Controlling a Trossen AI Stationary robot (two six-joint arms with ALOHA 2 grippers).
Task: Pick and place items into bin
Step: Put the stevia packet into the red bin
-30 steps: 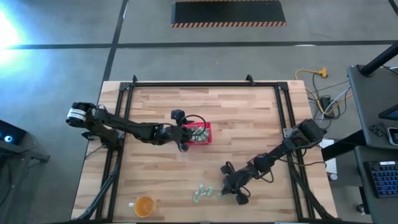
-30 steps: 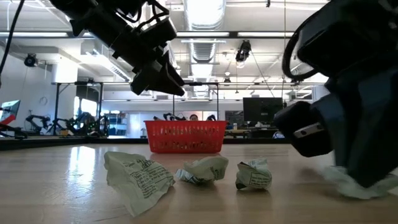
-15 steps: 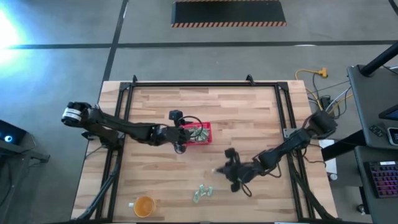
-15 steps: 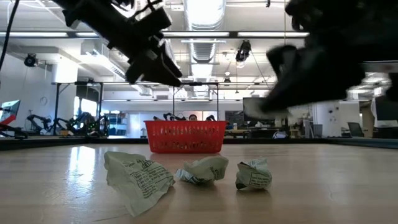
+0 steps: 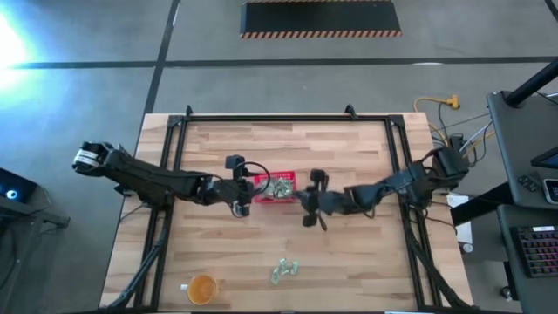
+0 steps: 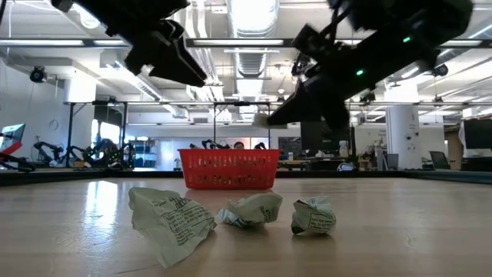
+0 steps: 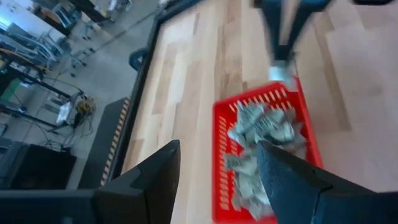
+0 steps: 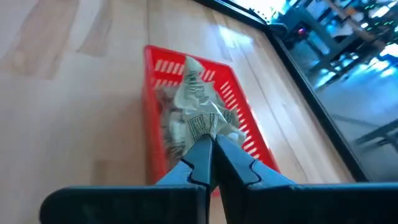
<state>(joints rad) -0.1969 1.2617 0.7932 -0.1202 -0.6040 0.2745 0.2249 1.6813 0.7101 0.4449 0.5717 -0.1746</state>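
Hovering just off the red basket [image 5: 275, 187] right now is the right gripper [image 5: 304, 199], fingers pinched tight on one crinkly pale green and white packet [image 8: 200, 116]. From its wrist cam the packet sticks up out of the fingertips with the basket right behind it, already holding a heap of similar packets [image 7: 258, 132]. I can't tell whether the held packet is over the rim or just short of it.

On the basket's other side sits the left gripper [image 5: 243, 188], lifted off the table, fingers about half open with nothing between them.

Three more packets [image 6: 231, 211] lie loose on the wooden table [image 5: 349, 253], well apart from the basket and toward the near edge. They're bunched close together. A round orange cup [image 5: 201, 288] stands nearby at the table's edge.
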